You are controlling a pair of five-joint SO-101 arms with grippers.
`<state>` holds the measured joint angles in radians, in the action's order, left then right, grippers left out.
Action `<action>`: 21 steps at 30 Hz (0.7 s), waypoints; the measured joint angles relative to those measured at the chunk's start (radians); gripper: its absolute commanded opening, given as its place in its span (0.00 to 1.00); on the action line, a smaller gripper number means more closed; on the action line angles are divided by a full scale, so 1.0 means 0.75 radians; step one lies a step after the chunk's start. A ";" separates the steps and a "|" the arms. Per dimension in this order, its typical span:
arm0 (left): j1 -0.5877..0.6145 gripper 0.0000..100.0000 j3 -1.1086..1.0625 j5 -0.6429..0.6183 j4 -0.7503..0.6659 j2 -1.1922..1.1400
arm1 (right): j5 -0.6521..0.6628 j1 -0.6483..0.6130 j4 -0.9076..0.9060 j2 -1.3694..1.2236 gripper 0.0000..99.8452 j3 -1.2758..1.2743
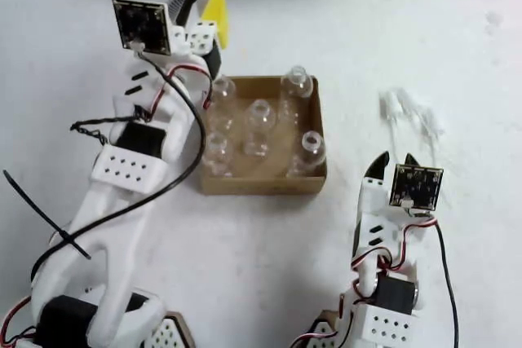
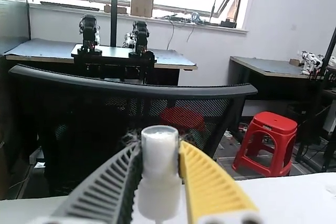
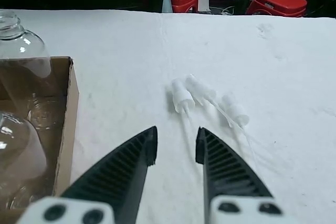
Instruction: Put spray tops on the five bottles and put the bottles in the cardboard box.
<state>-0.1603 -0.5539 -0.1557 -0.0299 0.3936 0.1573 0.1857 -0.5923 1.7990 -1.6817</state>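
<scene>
While left end effector (image 2: 160, 150) is gripping a spray top (image 2: 157, 192) above the far-left corner of the box (image 1: 263, 183), bottles (image 1: 258, 116) are sitting uncapped inside; lowering it plumb onto a neck is looking key. Right end effector (image 3: 176, 142) is sitting open near loose tops (image 3: 202, 95).

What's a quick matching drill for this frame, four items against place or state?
Items:
1. left gripper
2. right gripper
3. five bottles
4. loose spray tops

States:
A. standing in the cardboard box, uncapped
B. lying on the table beside the box
C. shut on a spray top
D. open, empty

Pairs: 1-C, 2-D, 3-A, 4-B
</scene>
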 measured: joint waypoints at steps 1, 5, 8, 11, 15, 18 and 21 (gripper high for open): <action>-0.002 0.02 -0.012 0.000 0.000 0.000 | 0.000 0.000 0.000 0.000 0.11 0.000; -0.008 0.02 -0.088 0.000 -0.010 -0.018 | 0.000 0.000 0.000 0.000 0.11 0.000; -0.008 0.02 -0.151 0.000 -0.033 -0.018 | 0.000 0.000 0.000 0.000 0.11 0.000; -0.008 0.02 -0.245 0.000 -0.125 -0.018 | 0.000 0.000 0.000 0.000 0.11 0.000; -0.008 0.02 -0.401 0.000 -0.340 -0.018 | 0.000 0.000 0.000 0.000 0.11 0.000; -0.008 0.02 -0.495 0.000 -0.454 -0.018 | 0.000 0.000 0.000 0.000 0.11 0.000; -0.008 0.02 -0.536 0.000 -0.479 -0.018 | 0.000 0.000 0.000 0.000 0.11 0.000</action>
<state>-0.1665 -0.9559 -0.1557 -0.3890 0.3798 0.1573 0.1857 -0.5923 1.7990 -1.6817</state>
